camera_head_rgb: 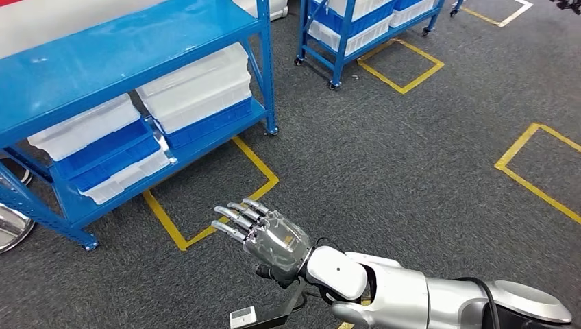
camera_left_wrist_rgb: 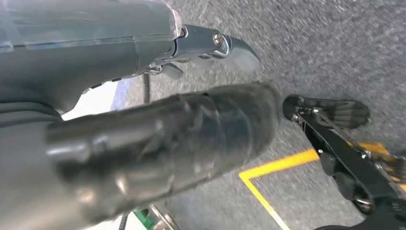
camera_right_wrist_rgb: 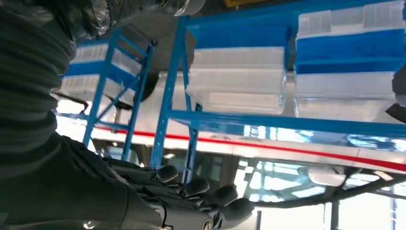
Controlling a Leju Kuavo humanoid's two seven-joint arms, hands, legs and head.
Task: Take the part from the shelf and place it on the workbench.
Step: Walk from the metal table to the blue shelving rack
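Note:
A blue metal shelf [camera_head_rgb: 137, 41] stands at the left of the head view, with white lidded bins [camera_head_rgb: 199, 86] and blue bins [camera_head_rgb: 103, 147] stacked on its lower level. I cannot pick out a separate part among them. My right hand [camera_head_rgb: 264, 236] is stretched out over the grey carpet, short of the shelf, fingers straight and apart, holding nothing. The right wrist view shows the right hand's fingers [camera_right_wrist_rgb: 201, 191] with the shelf [camera_right_wrist_rgb: 287, 122] and its bins [camera_right_wrist_rgb: 239, 91] some way ahead. My left hand [camera_left_wrist_rgb: 158, 134] hangs over the carpet, its thumb and a finger extended, nothing in it.
A second blue shelf on castors [camera_head_rgb: 356, 34] holding white and blue bins stands at the back. Yellow tape squares [camera_head_rgb: 212, 199] mark the carpet by the near shelf, and another yellow outline [camera_head_rgb: 534, 171] lies at the right. A round metal object [camera_head_rgb: 10, 226] sits at the left edge.

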